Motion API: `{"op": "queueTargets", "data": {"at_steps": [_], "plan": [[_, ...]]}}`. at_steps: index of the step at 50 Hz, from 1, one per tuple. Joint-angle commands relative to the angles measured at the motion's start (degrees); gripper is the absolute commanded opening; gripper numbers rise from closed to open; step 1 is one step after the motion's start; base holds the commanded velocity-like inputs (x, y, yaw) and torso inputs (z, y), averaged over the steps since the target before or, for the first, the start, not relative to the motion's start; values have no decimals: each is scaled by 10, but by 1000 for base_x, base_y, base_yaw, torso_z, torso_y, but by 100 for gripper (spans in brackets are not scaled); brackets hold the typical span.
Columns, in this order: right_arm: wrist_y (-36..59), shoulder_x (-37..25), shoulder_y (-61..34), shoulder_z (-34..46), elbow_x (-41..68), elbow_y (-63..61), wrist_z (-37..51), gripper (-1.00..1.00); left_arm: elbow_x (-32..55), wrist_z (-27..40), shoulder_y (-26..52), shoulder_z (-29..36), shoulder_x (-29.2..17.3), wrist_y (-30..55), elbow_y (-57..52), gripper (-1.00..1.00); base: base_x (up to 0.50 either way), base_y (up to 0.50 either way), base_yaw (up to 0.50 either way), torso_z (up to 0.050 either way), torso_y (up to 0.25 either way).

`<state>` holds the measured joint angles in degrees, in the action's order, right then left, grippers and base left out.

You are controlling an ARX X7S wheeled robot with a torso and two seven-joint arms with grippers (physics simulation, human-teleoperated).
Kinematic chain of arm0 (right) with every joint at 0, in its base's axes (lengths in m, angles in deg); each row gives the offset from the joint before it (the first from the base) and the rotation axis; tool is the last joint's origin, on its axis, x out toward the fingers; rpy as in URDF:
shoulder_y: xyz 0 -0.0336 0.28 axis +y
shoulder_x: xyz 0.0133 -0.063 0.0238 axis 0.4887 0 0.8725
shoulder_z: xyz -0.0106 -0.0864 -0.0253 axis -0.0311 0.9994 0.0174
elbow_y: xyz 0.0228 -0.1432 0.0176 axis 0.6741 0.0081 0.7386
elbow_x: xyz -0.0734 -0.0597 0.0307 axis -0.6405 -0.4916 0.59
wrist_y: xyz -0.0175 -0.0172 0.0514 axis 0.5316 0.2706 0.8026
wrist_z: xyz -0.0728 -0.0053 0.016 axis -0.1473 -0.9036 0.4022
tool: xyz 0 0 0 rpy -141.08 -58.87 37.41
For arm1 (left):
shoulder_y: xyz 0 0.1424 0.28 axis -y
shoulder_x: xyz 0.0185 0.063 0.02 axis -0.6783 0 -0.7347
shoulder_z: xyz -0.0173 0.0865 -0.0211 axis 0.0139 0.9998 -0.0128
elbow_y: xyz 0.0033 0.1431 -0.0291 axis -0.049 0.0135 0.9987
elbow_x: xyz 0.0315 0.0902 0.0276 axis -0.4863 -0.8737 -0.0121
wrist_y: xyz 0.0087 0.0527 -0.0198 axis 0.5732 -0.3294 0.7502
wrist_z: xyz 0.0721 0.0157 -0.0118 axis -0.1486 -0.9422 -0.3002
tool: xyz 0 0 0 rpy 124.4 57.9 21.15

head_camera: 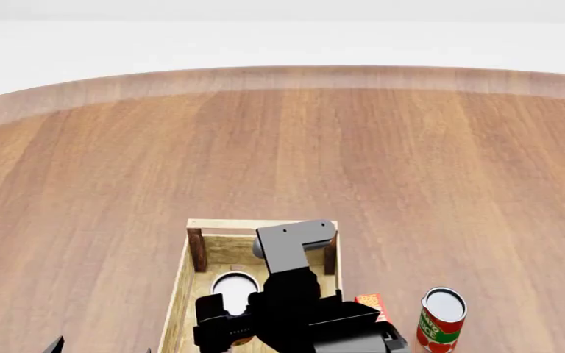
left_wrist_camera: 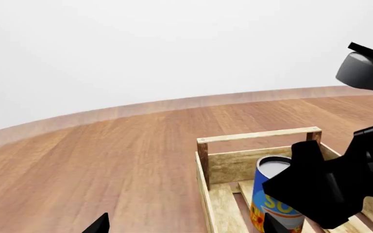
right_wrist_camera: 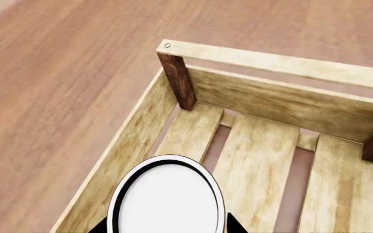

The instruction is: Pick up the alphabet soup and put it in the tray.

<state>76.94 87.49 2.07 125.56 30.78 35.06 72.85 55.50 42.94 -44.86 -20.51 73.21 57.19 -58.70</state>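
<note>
Alphabet soup [left_wrist_camera: 274, 201] label: yellow letters "SO" readable, rest hidden. Red-green can [head_camera: 441, 321]: text illegible.

two cans [head_camera: 235, 293] [head_camera: 443, 320], one tray [head_camera: 179, 294], one table [head_camera: 263, 147]

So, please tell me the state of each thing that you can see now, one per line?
alphabet soup: upright inside the tray, between the right gripper's fingers.
tray: on the table, holding only the soup can.
right gripper: around the soup can; whether it grips cannot be told.
left gripper: only tips visible, holding nothing.
red and green can: upright on the table, outside the tray.
</note>
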Motion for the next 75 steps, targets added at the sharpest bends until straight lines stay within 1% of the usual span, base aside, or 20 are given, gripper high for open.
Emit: {"op": "queueTargets", "data": {"at_steps": [1, 5, 19, 31, 32, 44, 48, 56, 62, 66, 70, 75], "plan": [[-18, 2, -13, 28, 26, 11, -8, -100, 0, 2, 1, 2, -1, -2, 1, 100, 0, 0, 0, 0, 0], [-24, 3, -15, 44, 39, 20, -9, -100, 1, 3, 1, 3, -1, -2, 1, 100, 0, 0, 1, 0, 0], [-60, 4, -32, 178, 168, 49, -7, -100, 1, 5, 1, 6, -3, -3, 1, 100, 0, 0, 0, 0, 1], [-79, 4, -41, 246, 234, 58, -7, -100, 3, 7, 2, 7, -5, -1, -1, 100, 0, 0, 0, 1, 1], [-79, 4, -42, 248, 240, 59, -7, 100, 3, 7, 2, 7, -5, -1, -2, 100, 0, 0, 0, 0, 0], [-87, 3, -47, 274, 266, 57, -5, 100, 4, 8, 3, 10, -6, -3, 1, 100, 0, 0, 0, 0, 0], [-87, -6, -45, 274, 269, 35, 7, 100, 5, 8, 3, 10, -6, -3, 0, 100, 0, 0, 0, 0, 0], [-78, -62, -33, 266, 280, -90, 73, 100, 6, 9, 4, 11, -7, -4, 2, 100, 0, 0, 0, 0, 0], [-93, -96, -14, 262, 278, -167, 124, 100, 9, 12, 3, 9, -8, -5, -1, 100, 0, 0, 0, 0, 0], [-126, -128, 9, 261, 261, -235, 191, 100, 26, 10, 4, 1, -11, 2, -7, 100, 0, 0, 0, 0, 0], [-166, -152, 33, 262, 237, -282, 222, 100, 29, 14, 3, -1, -13, 7, -13, 100, 0, 0, 0, 0, 0], [-239, -191, 75, 251, 209, -353, 254, 100, 36, 19, -3, -3, -17, 18, -36, 100, 0, 0, 0, 0, 0]]}}
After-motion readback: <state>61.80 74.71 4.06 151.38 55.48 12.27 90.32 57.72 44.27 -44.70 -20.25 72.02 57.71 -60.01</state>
